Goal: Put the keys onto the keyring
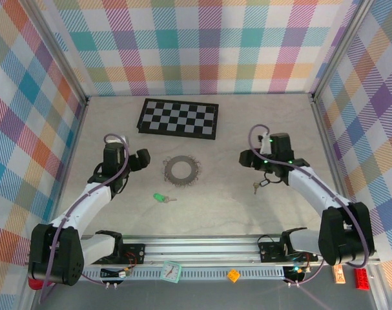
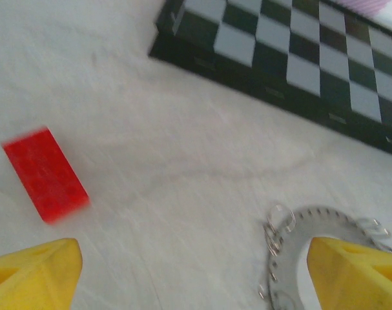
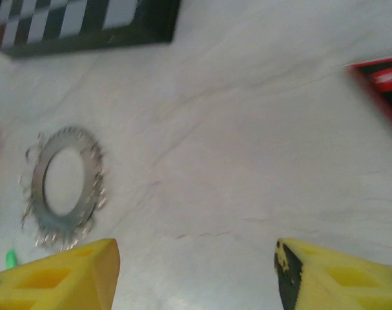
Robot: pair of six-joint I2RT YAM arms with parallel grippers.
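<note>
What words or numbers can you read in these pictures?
No text can be read anywhere.
Red and black thing: it has a white mark, too blurred to read.
Small teal clock-like thing: its face is too small to read.

Fingers (image 2: 34, 274) apart; keyring (image 2: 287, 244) partly behind one; red brick (image 2: 46, 174) left; checkerboard (image 2: 292, 51) beyond.
</note>
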